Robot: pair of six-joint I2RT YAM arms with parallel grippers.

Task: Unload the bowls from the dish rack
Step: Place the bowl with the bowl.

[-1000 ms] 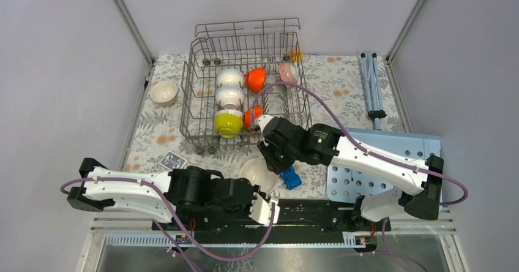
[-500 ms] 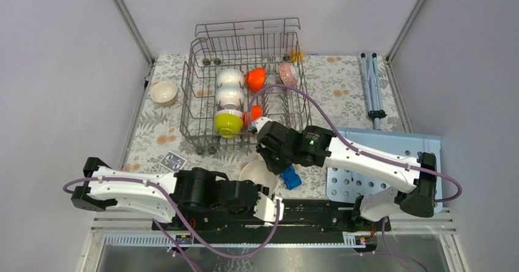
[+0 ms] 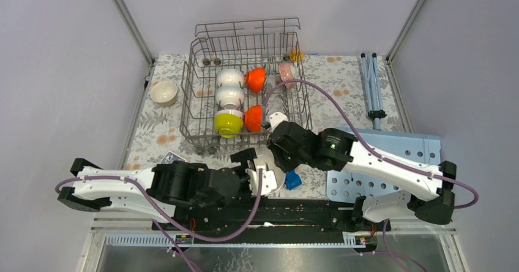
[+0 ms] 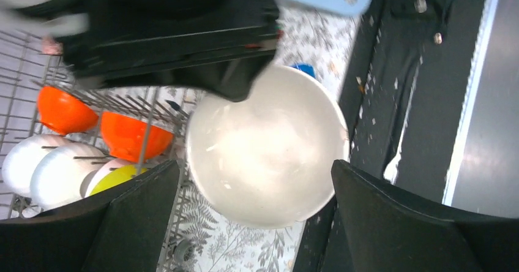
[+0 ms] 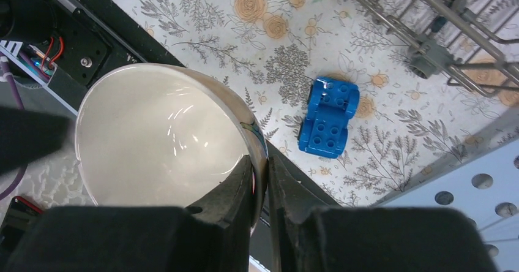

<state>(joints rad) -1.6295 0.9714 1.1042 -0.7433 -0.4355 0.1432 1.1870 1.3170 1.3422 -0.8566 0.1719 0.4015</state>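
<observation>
Right claw (image 5: 259, 169) is clamped on the rim of a white bowl (image 5: 160, 138), one finger inside and one outside, with the bowl tilted. It is out of the dish rack (image 3: 190, 95), over the near edge of the tabletop (image 3: 343, 83), and does not touch the surface. Left claw (image 3: 253, 169) is spread wide; in its wrist view the two black fingers (image 4: 138, 220) sit on either side of that bowl and touch nothing. A blue toy car (image 3: 292, 179) lies just beside the bowl, near the light-blue board with holes (image 3: 422, 146). In the rack are two white bowls (image 3: 229, 86), a yellow-green bowl (image 3: 228, 124), two orange bowls (image 3: 254, 119) and a pinkish patterned bowl (image 3: 286, 73) at the back right. A beige bowl (image 3: 164, 92) stands upright on the tabletop left of the rack, apart from it.
</observation>
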